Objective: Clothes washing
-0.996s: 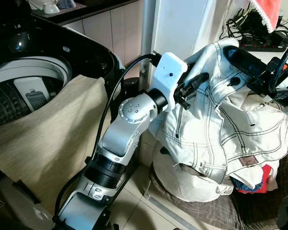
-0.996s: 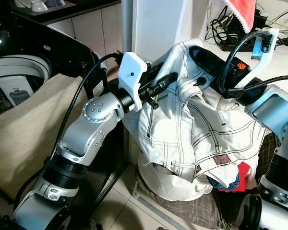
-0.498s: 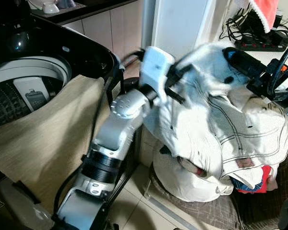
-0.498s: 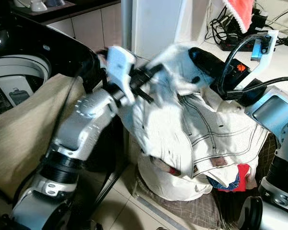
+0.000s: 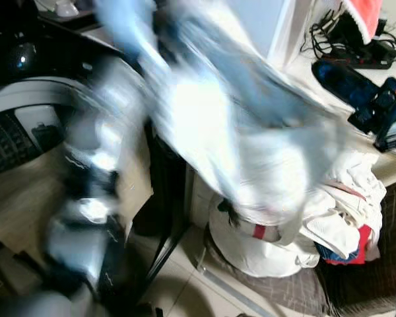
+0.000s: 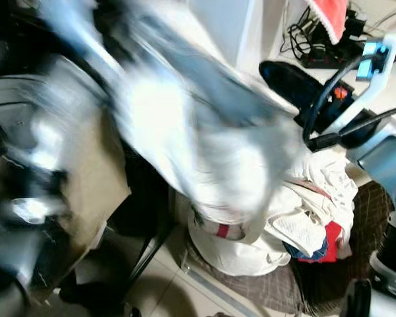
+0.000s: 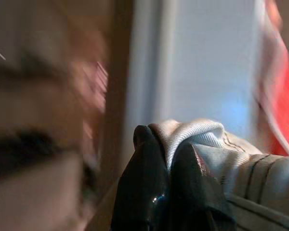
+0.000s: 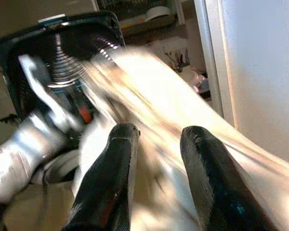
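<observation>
Jacket (image 5: pixel 224 125): white, a blurred streak across frame centre, stretching toward the washer (image 5: pixel 26 119) at left.
Left gripper (image 7: pixel 166 159): fingers pinched together on a jacket fold.
Right gripper (image 8: pixel 156 144): fingers apart, holding nothing.
Risk: fold slipping from the pinch mid-swing, or a trailing hem snagging (likely on the washer's rim).
Around: laundry pile (image 5: pixel 330 211) lower right; beige cloth (image 6: pixel 102 165) draped over the washer's front.

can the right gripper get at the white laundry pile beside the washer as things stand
Probably yes: the right gripper is open and holds nothing, and the laundry pile lies just below it. The blurred white jacket swings away leftward in the left gripper.
</observation>
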Robot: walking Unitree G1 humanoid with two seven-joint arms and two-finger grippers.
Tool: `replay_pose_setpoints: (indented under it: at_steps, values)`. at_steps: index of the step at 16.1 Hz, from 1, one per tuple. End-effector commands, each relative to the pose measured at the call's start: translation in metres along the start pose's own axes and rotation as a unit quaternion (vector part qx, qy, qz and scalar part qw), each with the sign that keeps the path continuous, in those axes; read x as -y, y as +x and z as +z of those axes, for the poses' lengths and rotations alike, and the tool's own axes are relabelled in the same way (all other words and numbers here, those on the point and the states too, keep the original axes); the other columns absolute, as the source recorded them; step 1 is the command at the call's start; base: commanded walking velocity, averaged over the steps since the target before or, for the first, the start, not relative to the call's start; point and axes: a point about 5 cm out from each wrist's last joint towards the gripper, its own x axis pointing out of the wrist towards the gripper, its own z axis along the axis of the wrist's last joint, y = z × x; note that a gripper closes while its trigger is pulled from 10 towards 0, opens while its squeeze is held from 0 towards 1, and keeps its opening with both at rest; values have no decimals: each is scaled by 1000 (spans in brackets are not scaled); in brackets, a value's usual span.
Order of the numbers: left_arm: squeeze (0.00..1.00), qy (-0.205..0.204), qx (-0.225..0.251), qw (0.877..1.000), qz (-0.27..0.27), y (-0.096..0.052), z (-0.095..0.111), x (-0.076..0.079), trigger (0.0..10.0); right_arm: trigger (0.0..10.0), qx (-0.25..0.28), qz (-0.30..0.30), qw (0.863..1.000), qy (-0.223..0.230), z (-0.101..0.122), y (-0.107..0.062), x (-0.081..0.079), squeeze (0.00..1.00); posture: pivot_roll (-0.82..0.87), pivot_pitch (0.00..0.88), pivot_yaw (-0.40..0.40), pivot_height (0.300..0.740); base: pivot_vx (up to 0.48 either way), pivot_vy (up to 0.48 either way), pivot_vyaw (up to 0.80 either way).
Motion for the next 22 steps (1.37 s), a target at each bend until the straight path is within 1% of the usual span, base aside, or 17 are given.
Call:
replay_pose_setpoints:
  at_steps: [1, 2, 3, 4, 5, 8, 9, 10, 11, 12, 13, 15, 16, 17, 18, 19, 22]
  values:
    - [0, 52, 97, 993, 36, 9, 53, -20, 0, 10000, -1, 11, 1000, -25, 3, 0, -6, 0, -88, 0, -36, 740, 0, 0, 0]
    - [0, 121, 173, 975, 70, 15, 105, -39, 0, 10000, -5, 12, 1000, -28, 1, 1, -6, 0, -75, 0, -43, 740, 0, 0, 0]
    - [0, 218, 283, 927, 118, 11, 183, -55, 0, 10000, -12, 11, 999, -33, -3, 4, -5, 0, -71, 0, -42, 740, 0, 0, 0]
    - [0, 218, 283, 927, 118, 11, 183, -55, 0, 10000, -12, 11, 999, -33, -3, 4, -5, 0, -71, 0, -42, 740, 0, 0, 0]
    - [0, 315, 297, 891, 133, 11, 209, -56, 0, 10000, -16, 13, 999, -36, -6, 6, -5, 0, -68, 0, -40, 740, 0, 0, 0]
    - [0, 440, 185, 859, 187, 14, 162, -87, 0, 10000, -30, 14, 998, -46, -13, 6, -6, 0, -70, 0, -37, 740, 0, 0, 0]
    - [0, 433, 127, 873, 187, 18, 141, -97, 0, 10000, -37, 15, 998, -49, -15, 6, -6, 0, -72, 0, -36, 740, 0, 0, 0]
    - [0, 401, 21, 899, 175, 22, 102, -109, 0, 10000, -47, 15, 997, -53, -19, 6, -6, 0, -72, 0, -38, 740, 0, 0, 0]
    - [0, 401, 21, 899, 175, 22, 102, -109, 0, 10000, -47, 15, 997, -53, -19, 6, -6, 0, -72, 0, -38, 740, 0, 0, 0]
    - [0, 342, -159, 917, 132, 13, 26, -118, 10000, 10000, -67, 12, 996, -60, -25, 4, -5, 0, -75, 0, -38, 740, 0, 0, 0]
    - [0, 297, -311, 898, 88, -11, -37, -118, 10000, 10000, -115, 9, 990, -82, -37, 2, -5, 0, -85, 0, -34, 740, 0, 0, 0]
    - [0, 282, -405, 868, 54, -30, -67, -118, 10000, 10000, -181, 16, 978, -104, -53, -3, -9, 0, -93, 0, -29, 740, 0, 0, 0]
    - [224, 297, -437, 848, 49, -37, -72, -122, 10000, 10000, -210, 29, 971, -108, -62, -6, -13, 0, -91, 0, -30, 740, 0, 0, 0]
    - [1000, 305, -445, 840, 53, -39, -72, -125, 10000, 10000, -220, 38, 969, -110, -65, -7, -16, 0, -92, 0, -30, 740, 0, 0, 0]
    - [1000, 326, -480, 814, 46, -47, -72, -131, 10000, 10000, -234, 64, 964, -105, -71, -10, -23, 0, -91, 0, -31, 740, 0, 0, 0]
    - [1000, 330, -487, 807, 46, -48, -72, -133, 10000, 10000, -238, 70, 963, -104, -72, -10, -25, 0, -91, 0, -31, 740, 0, 0, 0]
    - [1000, 419, -491, 760, 79, -48, -48, -152, 10000, 10000, -241, 30, 962, -129, -71, -10, -12, 0, -88, 0, -36, 740, 0, 0, 0]
